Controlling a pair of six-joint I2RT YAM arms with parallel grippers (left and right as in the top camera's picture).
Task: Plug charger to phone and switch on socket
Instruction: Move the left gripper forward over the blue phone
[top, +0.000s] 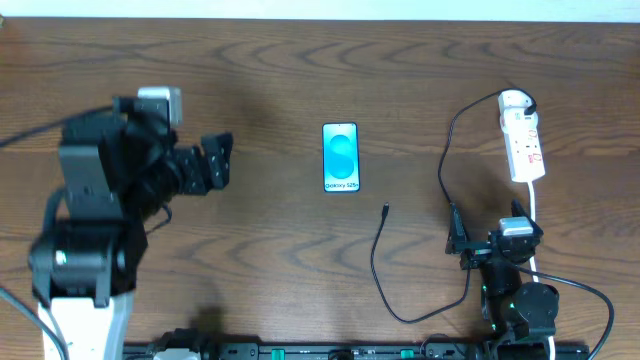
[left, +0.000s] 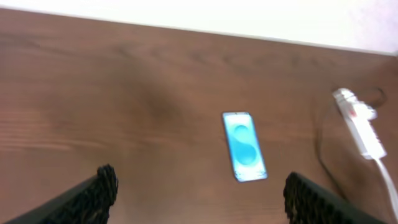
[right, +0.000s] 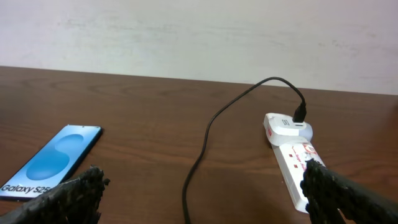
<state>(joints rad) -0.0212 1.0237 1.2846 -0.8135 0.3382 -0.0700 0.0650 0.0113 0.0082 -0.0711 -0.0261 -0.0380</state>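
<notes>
**Phone Unplugged at Mid-Table, Both Grippers Open**

Overhead: the phone (top: 340, 157) lies flat at mid-table, screen up, with bare wood on every side. Its lower edge reads "Galaxy S25+". The loose tip of the cable (top: 374, 262) lies just below and to the right of the phone, not touching it. The cable loops toward the near edge, then climbs to its plug (top: 525, 103) at the far end of the power strip (top: 522, 140) on the right. The strip's red marks are too small to read. The left gripper (top: 222, 162) hangs well left of the phone, jaws spread, holding nothing. The far edge of the table (top: 250, 70) runs along the top.

Left wrist: the view is blurred. The phone (left: 244, 146) sits ahead between the two fingers (left: 93, 196), with open wood in front of it. The power strip (left: 360, 127) is near the right edge.

Right wrist: the right gripper (right: 205, 196) is spread wide and empty. On the phone (right: 53, 163) at the left, "Galaxy S25" is legible; a finger hides the rest. The cable (right: 205, 146) runs between the phone and the power strip (right: 292, 158). A pale wall (right: 186, 31) stands beyond the table's far edge.
</notes>
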